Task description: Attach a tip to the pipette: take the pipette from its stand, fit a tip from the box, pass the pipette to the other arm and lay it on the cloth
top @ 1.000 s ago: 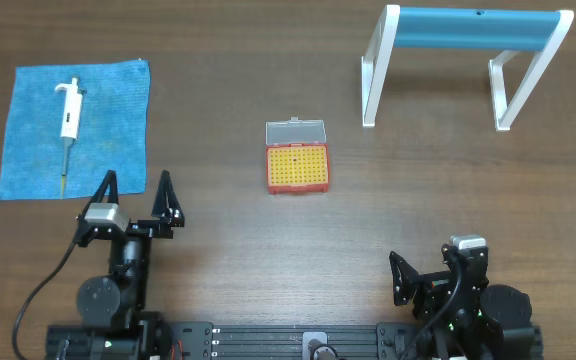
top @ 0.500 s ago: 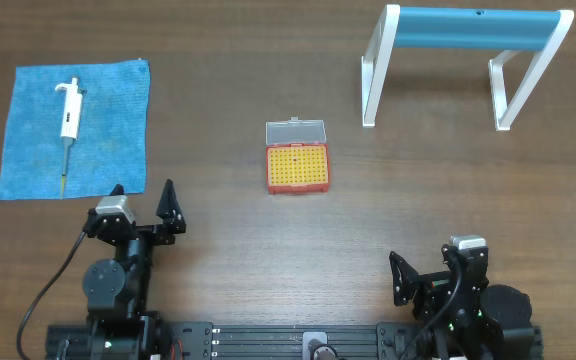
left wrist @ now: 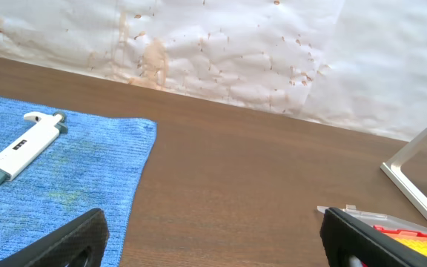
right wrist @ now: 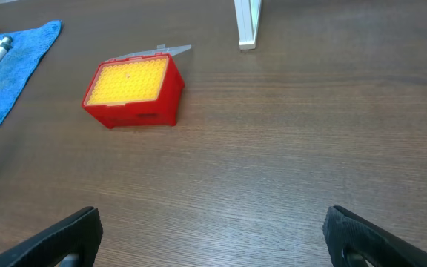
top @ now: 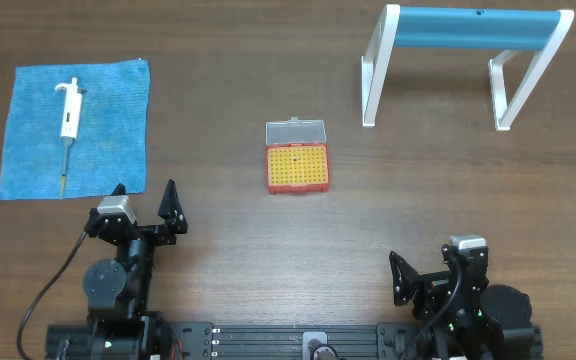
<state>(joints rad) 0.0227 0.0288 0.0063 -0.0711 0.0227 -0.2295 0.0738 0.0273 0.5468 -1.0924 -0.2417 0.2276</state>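
The white pipette (top: 69,112) lies on the blue cloth (top: 113,120) at the far left, its yellowish tip pointing toward the near edge. It also appears in the left wrist view, pipette (left wrist: 22,144) on cloth (left wrist: 80,185). My left gripper (top: 144,205) hovers open just off the cloth's near right corner, holding nothing. The red tip box (top: 297,168), lid open, stands mid-table with yellow tips showing (right wrist: 133,89). My right gripper (top: 423,272) stays open and empty near its base. The blue and white stand (top: 468,30) is at the far right, with no pipette on it.
Bare wooden table lies between the tip box and both arm bases. A white stand leg (right wrist: 247,22) rises beyond the box in the right wrist view. A paper-covered wall (left wrist: 273,52) backs the table's far edge.
My left arm has drawn back toward its base, its gripper lowering a little away from the cloth. The right arm, pipette and box have not moved.
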